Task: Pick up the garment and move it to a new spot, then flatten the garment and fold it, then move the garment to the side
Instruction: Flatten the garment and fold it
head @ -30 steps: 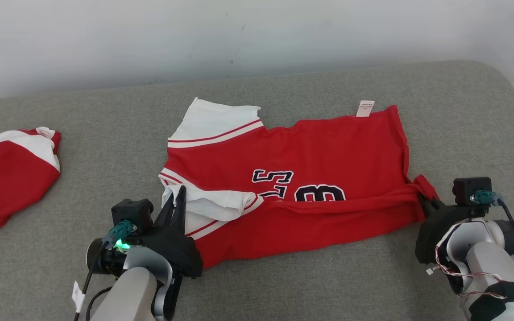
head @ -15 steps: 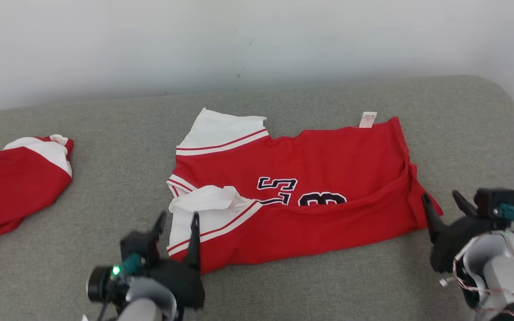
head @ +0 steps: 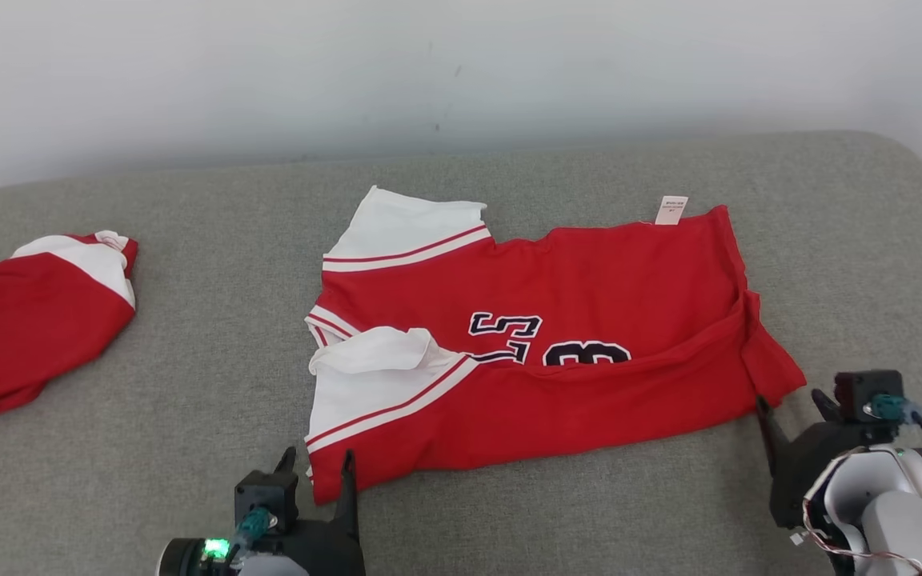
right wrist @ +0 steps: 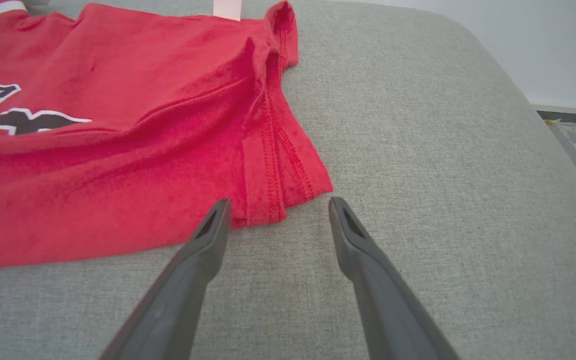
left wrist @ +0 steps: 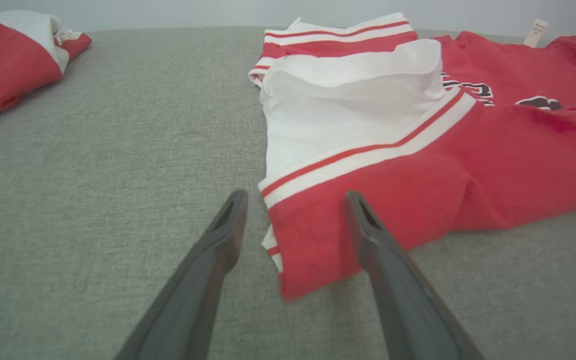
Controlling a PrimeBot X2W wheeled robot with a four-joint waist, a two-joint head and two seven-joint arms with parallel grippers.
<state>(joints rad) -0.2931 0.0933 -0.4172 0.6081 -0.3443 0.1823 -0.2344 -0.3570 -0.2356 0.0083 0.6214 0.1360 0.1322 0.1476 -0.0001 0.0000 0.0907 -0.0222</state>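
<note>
A broad grey padded surface (head: 189,384) fills the head view below a pale wall. The garment (head: 589,272), a red jersey with white sleeves and dark numbers, lies across its middle, collar end toward the robot's left and hem toward its right. Its near long edge is doubled up over the lower part of the numbers, which looks like a first lengthwise fold, not yet smoothed. A second red and white garment (head: 21,320) lies bunched well apart at the far left, probably set aside. The left gripper (head: 317,458) rests at the jersey's near left corner and the right gripper (head: 789,398) just off its near right corner. Both have their fingers spread wide and hold nothing, and they sit one at each end of the folded edge, as a two-handed fold would need. The head view gives the whole outline and a small white tag (head: 671,210) on the far edge. The left wrist view adds that the near white sleeve (left wrist: 348,100) is puffed and turned over itself, with the red corner lying between the fingertips. The right wrist view adds stacked stitched hems (right wrist: 278,145) at the right corner, just ahead of the fingertips and seemingly untouched
</note>
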